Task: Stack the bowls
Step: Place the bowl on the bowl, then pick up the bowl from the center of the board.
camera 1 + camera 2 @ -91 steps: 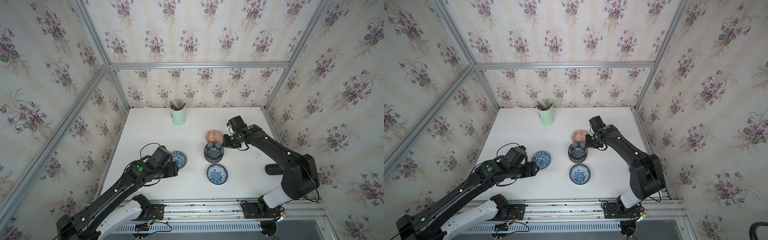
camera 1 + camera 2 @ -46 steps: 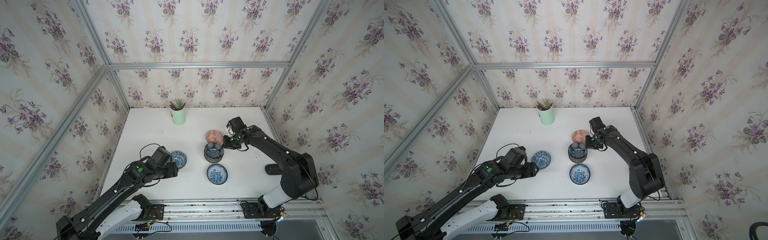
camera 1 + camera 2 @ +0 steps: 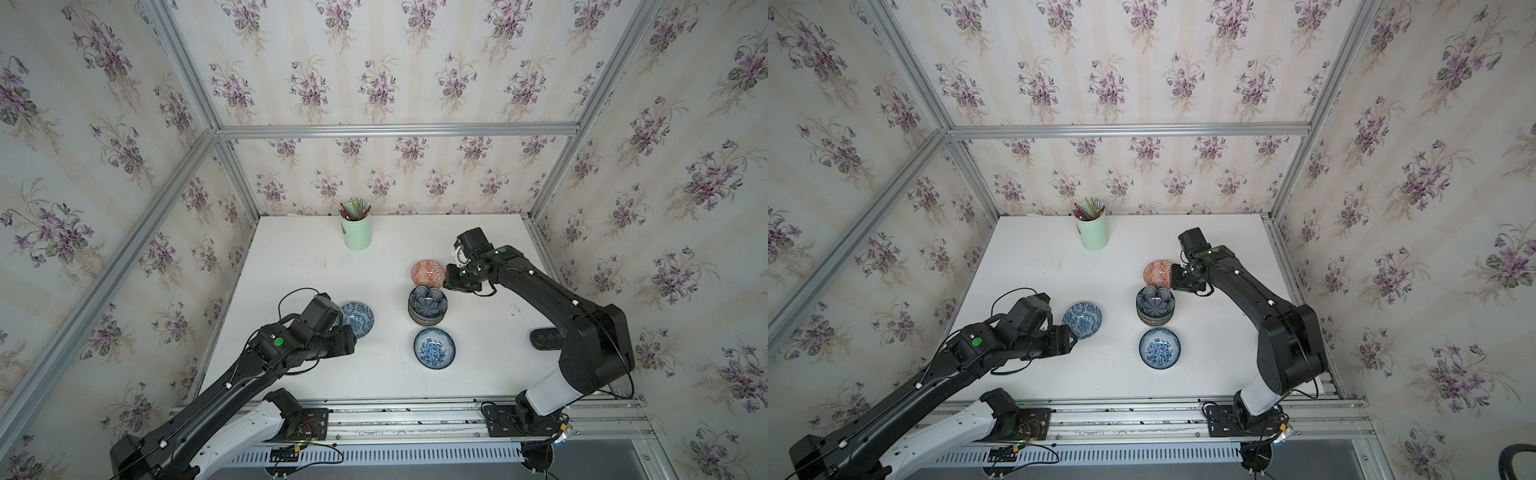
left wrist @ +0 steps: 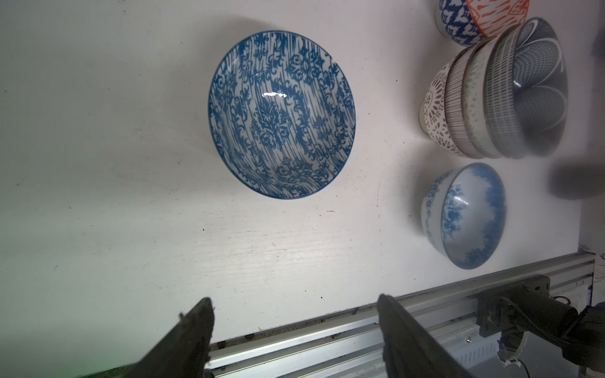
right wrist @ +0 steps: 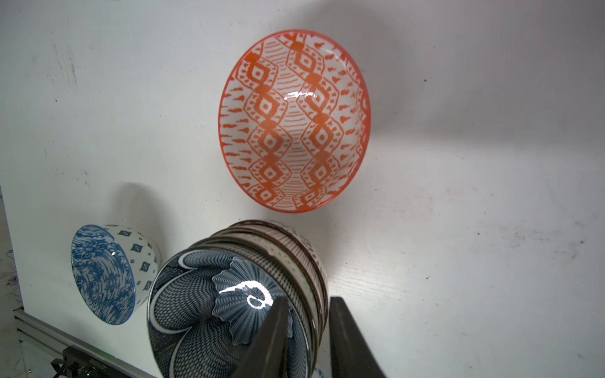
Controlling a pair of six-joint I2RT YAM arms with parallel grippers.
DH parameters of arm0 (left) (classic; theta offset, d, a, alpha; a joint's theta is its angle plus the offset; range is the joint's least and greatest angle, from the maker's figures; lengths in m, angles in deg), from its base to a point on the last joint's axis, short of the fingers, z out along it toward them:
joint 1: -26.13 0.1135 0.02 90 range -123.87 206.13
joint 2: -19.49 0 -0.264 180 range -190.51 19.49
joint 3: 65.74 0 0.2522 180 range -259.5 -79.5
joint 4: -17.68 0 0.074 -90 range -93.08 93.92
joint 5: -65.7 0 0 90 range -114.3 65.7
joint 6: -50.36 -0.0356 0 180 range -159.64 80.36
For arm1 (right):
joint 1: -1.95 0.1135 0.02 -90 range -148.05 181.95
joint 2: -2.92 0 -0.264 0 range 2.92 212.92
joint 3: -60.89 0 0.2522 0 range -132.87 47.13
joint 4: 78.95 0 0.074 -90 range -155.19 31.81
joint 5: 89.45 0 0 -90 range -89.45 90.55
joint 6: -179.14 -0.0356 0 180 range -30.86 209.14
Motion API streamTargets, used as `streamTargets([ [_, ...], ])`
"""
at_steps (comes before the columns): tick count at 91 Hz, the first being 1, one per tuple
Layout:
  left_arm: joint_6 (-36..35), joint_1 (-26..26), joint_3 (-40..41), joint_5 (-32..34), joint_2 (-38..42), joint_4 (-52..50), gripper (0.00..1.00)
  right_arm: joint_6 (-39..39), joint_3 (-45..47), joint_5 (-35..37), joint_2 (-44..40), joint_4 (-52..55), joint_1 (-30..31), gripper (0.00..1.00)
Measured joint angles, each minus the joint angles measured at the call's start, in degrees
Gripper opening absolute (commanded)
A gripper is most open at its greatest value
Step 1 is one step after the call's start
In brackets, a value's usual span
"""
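Right gripper (image 5: 307, 299) loosened astride navy bowl (image 5: 203, 294) rim atop stack (image 5: 288, 239), grip unclear, left gripper (image 4: 294, 297) agape, floral bowl (image 4: 281, 114) just beyond

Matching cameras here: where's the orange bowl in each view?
In a top view: orange bowl near centre, just behind the stack.
In a top view: orange bowl, same place.
Left wrist: orange bowl cropped at the frame edge, beyond the stack.
Right wrist: orange bowl whole, mid-frame.
Shared landmark: the stack.
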Motion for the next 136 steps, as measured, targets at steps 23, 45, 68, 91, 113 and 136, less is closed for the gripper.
streamTargets([
  [23, 0.1, 0.0, 0.6, 0.0, 1.6, -1.0, 0.80, -1.3, -6.5, 3.6, 8.9, -0.8, -0.9, 0.31],
  [45, 0.2, 0.0, 0.7, 0.0, 2.8, -3.0, 0.80, -1.5, -10.0, 7.0, 14.5, -1.8, -1.9, 0.31],
  [68, 0.6, 0.0, 0.7, 0.1, 3.1, -3.4, 0.80, -1.4, -10.2, 7.2, 18.3, -2.8, -3.3, 0.27],
  [91, 0.8, 0.0, 0.7, 0.1, 3.0, -3.6, 0.80, -1.1, -10.3, 5.0, 19.5, -4.1, -3.6, 0.16],
  [113, 0.8, 0.0, 0.8, 0.1, 3.0, -4.0, 0.80, -1.0, -11.1, 3.1, 20.0, -5.3, -3.7, 0.04],
  [136, 0.8, 0.0, 0.9, 0.1, 3.1, -4.2, 0.80, -1.0, -12.3, 3.1, 19.8, -4.3, -3.7, 0.00],
])
